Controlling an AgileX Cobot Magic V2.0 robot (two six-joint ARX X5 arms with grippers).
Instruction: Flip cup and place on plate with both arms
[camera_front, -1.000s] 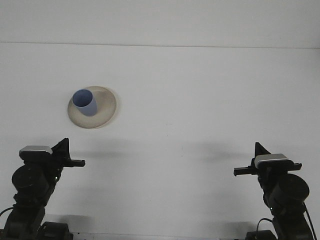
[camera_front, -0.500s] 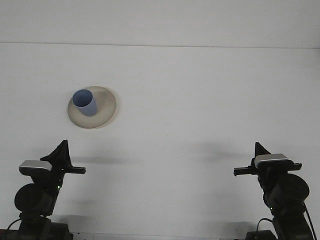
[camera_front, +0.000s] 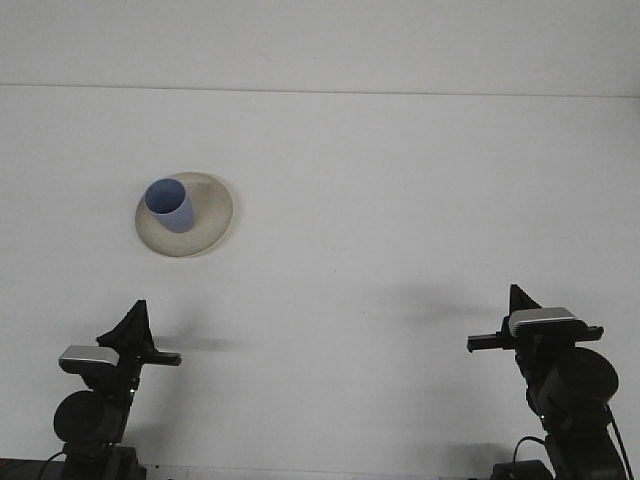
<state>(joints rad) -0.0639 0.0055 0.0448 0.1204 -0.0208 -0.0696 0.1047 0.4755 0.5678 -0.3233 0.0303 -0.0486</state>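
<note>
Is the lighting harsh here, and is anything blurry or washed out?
Front view: soft, even light with no glare; faint grey shadows lie on the white table beside each arm. The blue cup and beige plate look sharp, though the image is slightly grainy. The left gripper and right gripper read as dark silhouettes with little detail.

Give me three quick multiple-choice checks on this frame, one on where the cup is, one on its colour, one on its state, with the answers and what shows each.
1. Where does the cup stand?
A. On the plate, toward its left side
B. On bare table beside the right arm
C. Held in the left arm's jaws

2. What colour is the cup?
A. Red
B. Blue
C. Green

3. How does the cup sit?
A. On its side
B. Mouth down
C. Upright, mouth up

Answers:
1. A, the plate's rim shows all around its base.
2. B, pale blue against the beige plate.
3. C, its open rim and inside face the camera.
</note>
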